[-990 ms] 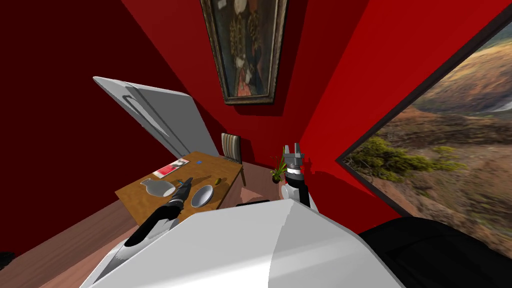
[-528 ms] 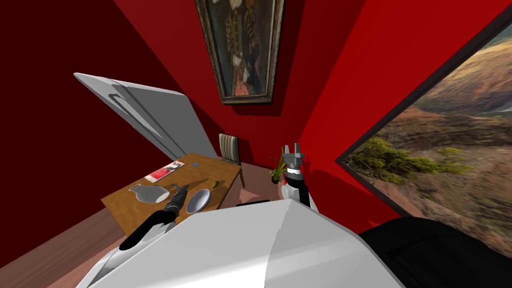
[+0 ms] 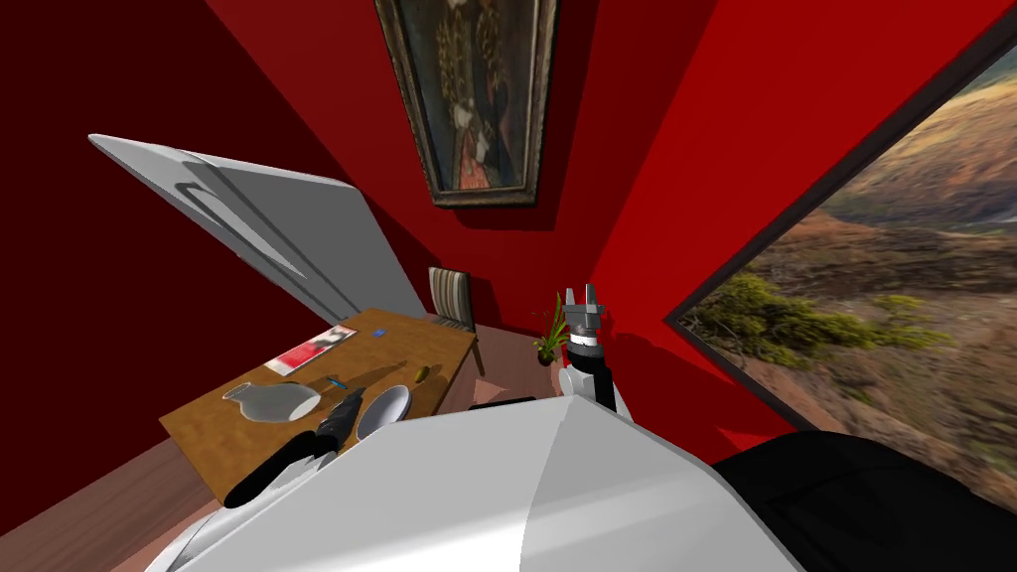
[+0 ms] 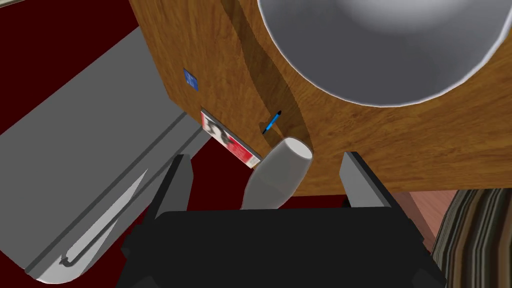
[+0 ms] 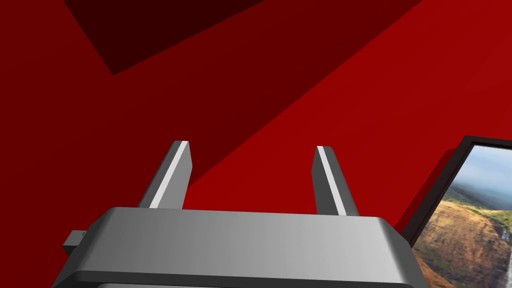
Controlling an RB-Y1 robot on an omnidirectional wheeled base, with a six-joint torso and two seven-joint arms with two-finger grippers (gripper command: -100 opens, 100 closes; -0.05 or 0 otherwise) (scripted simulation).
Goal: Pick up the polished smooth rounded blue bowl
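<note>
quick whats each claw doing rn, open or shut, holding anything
Left claw: open, empty, close to the pale bowl.
Right claw: open, empty, held up.

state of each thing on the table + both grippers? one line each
bowl: upright, empty, on the table, ungripped.
left gripper: open, empty, over the table by the bowl.
right gripper: open, empty, raised.
pen: lying flat on the table.
magazine: closed, flat at the table's edge.
vase: on the table, untouched.
</note>
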